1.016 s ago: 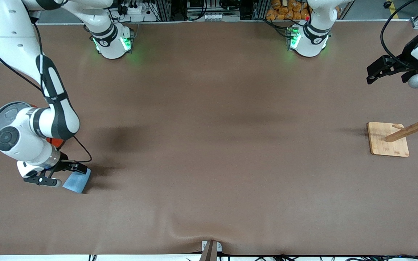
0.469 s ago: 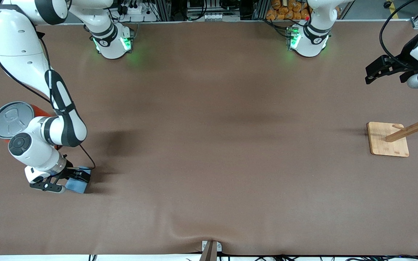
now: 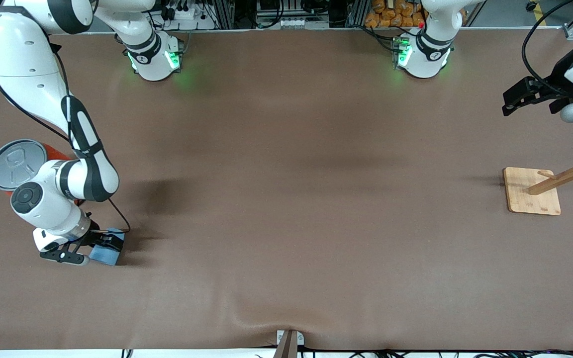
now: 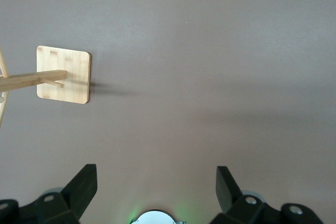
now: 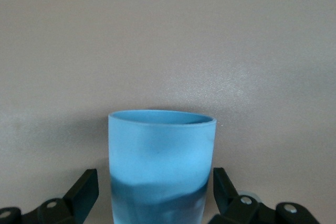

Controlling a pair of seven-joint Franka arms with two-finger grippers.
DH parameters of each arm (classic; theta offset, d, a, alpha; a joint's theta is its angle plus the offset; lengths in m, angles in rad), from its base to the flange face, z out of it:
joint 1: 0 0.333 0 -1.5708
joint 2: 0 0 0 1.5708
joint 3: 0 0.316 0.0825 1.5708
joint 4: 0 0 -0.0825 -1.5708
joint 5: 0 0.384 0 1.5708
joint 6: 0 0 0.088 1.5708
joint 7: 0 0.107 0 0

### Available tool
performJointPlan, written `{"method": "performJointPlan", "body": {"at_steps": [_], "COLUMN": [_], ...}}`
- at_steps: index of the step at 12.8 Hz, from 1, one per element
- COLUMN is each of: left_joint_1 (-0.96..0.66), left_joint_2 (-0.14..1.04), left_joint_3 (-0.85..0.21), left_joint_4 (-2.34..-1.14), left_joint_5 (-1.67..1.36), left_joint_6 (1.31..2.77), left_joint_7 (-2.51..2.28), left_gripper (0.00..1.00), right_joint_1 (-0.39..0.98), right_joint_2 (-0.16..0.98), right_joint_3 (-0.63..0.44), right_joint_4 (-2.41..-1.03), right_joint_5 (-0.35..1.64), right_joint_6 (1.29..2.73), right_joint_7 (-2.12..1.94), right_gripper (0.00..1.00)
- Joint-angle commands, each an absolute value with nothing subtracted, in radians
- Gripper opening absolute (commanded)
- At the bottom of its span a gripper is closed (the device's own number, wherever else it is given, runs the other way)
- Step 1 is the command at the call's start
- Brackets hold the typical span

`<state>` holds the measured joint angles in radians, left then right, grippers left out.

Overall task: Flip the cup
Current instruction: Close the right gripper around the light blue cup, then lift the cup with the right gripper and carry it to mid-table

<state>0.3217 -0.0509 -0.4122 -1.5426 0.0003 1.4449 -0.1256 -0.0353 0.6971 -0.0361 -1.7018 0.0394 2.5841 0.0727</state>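
While the cup (image 3: 105, 252) lies sideways near the table's front corner at the right arm's end, the right gripper (image 3: 92, 248) straddles it | left gripper (image 4: 156, 191) spread, empty, waiting | right wrist: fingers (image 5: 84, 190) flank cup (image 5: 160, 161), apparently untouched; close squarely before turning.

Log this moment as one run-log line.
task: flip cup | right gripper: open, straddling cup lying on table | left gripper: open, waiting above table near wooden rack
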Motion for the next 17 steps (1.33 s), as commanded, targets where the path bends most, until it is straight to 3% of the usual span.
{"method": "performJointPlan", "body": {"at_steps": [1,6,17], "left_joint_1": [0.339,0.339,0.345], "left_joint_2": [-0.067,-0.066,-0.064], "left_joint_3": [-0.419,-0.419,-0.419], "left_joint_4": [-1.549,-1.546,-1.545], "left_joint_5": [-0.02,-0.02,-0.02], "left_joint_6": [1.436,1.437,1.445], "left_joint_7": [-0.107,-0.106,-0.106], "left_gripper": [1.0,1.0,1.0], "right_joint_1": [-0.043,-0.049,-0.009], "right_joint_2": [0.71,0.697,0.525], "right_joint_3": [-0.031,-0.031,-0.014], "right_joint_4": [-1.684,-1.689,-1.687], "right_joint_5": [0.041,0.044,0.044], "right_joint_6": [2.589,2.574,2.392], "right_joint_7": [0.043,-0.099,-0.37], "right_gripper": [0.75,0.65,0.61]}}
